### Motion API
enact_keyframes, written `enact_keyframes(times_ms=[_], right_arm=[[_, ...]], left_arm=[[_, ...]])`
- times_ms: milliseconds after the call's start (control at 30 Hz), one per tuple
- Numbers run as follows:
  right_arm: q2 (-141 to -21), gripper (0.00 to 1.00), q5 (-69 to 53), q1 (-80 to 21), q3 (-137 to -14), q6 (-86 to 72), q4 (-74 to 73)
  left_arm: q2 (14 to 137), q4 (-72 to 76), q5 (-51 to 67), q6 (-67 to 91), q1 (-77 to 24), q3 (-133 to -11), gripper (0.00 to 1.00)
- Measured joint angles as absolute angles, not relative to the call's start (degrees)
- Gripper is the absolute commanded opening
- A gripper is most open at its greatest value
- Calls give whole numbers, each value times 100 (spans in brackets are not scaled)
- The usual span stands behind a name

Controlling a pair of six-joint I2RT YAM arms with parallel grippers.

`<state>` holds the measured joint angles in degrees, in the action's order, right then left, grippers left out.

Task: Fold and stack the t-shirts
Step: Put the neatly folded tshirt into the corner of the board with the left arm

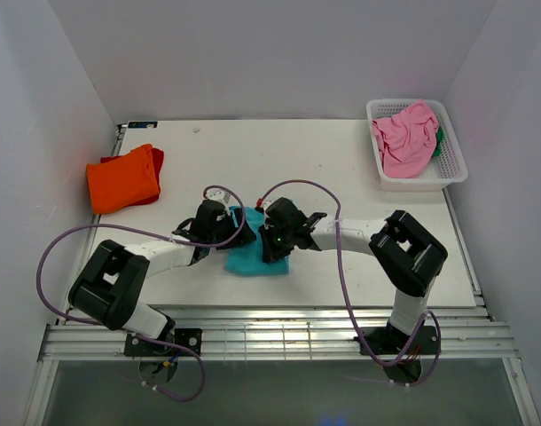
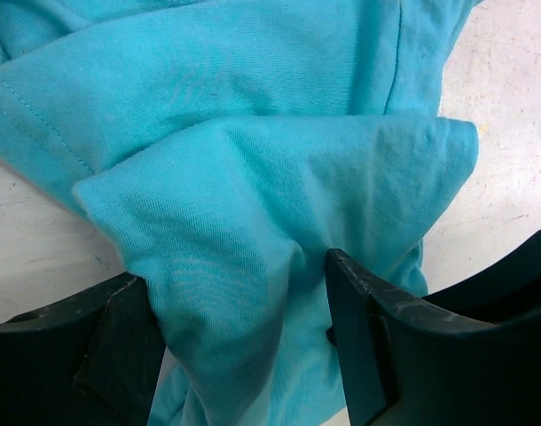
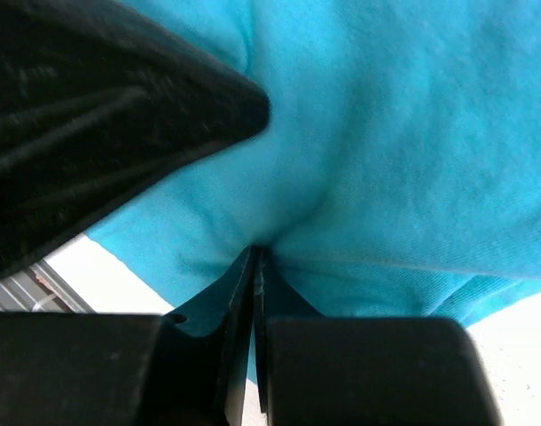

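Teal t-shirt (image 1: 251, 257) bunched mid-table between both grippers. Left gripper (image 2: 239, 293) spread wide astride a fold of it; right gripper (image 3: 255, 253) pressed together, pinching its cloth. Orange t-shirt (image 1: 121, 180) folded at far left, pink t-shirt (image 1: 405, 138) in the basket (image 1: 421, 182) at right.

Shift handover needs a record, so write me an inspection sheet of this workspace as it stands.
Surface: white table, lightly scuffed.
Job's things: teal shirt bunched at centre between the grippers; orange shirt folded at far left; pink shirt heaped in the basket, green cloth beside it.
Clutter: nothing seen.
Grippers: left gripper open, a teal fold between its fingers; right gripper shut on the teal shirt.
Cables: purple cables loop off both arms.
Surroundings: white walls; metal rails at the near edge.
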<state>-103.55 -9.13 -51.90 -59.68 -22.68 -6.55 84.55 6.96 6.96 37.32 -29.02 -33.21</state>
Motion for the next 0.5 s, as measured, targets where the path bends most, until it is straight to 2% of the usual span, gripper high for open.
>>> enact_keyframes(times_ms=[367,500], right_arm=[[-10357,8,-913,-5179,-6018,-2235,-862],[-10346,8,-915,-5148,-6023,-2252,-937]], left_arm=[[8908,1236,958,3946,-3286,-3479,76],[8982,1302,854,4001,-3354,-3531,72]])
